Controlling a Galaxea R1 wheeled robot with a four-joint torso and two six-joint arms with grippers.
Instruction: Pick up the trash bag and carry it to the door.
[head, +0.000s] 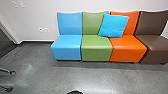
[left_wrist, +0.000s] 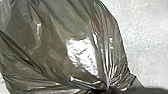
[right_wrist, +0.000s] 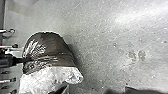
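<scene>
The dark, shiny trash bag (left_wrist: 50, 45) looms large in the left wrist view, its plastic drawn together into tight folds at my left gripper (left_wrist: 100, 90), which is shut on it. From the right wrist view, the same trash bag (right_wrist: 47, 47) looks rounded and brownish-black, with a pale, crinkled part beside the dark one. A dark slender part of the robot reaches the bag's side there. Whether my right gripper is open or shut cannot be made out.
Blue (head: 67, 46), green (head: 96, 47), orange (head: 127, 47) and brown (head: 155, 47) seats stand in a row against the wall, with a bright blue pillow (head: 114, 25) on them. Caster wheels (head: 12, 72) are at the left, and a dark rounded thing (head: 75, 92) is at the near edge.
</scene>
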